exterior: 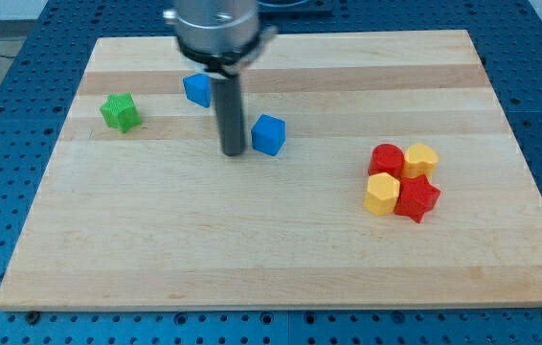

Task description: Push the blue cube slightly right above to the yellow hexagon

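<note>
A blue cube (pixel 269 134) lies on the wooden board (pixel 281 240), a little above the middle. My tip (pixel 234 151) rests on the board just to the view's left of this cube, a small gap apart. A second blue block (pixel 196 89) sits further up and left, partly behind the rod. Two yellow blocks stand at the view's right: a yellow hexagon (pixel 381 194) at the lower left of a cluster and another yellow block (pixel 421 159) at its upper right.
The cluster at the right also holds a red block (pixel 386 158) and a red star-shaped block (pixel 417 198), all touching. A green star-shaped block (pixel 120 112) sits at the view's upper left. A blue perforated table surrounds the board.
</note>
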Action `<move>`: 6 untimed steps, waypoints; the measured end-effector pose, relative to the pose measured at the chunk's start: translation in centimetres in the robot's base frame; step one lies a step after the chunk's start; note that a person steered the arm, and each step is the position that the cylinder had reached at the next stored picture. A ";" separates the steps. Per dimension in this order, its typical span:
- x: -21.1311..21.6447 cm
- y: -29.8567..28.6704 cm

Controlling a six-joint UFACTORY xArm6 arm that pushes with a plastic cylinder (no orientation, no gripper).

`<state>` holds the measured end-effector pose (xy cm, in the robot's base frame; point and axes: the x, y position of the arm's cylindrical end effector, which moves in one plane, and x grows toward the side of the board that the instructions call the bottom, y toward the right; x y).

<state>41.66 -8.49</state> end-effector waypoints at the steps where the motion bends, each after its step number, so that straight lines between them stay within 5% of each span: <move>1: -1.6 1.5; 3: 2.8 15.5; 5: -0.9 12.4; 6: 0.7 18.6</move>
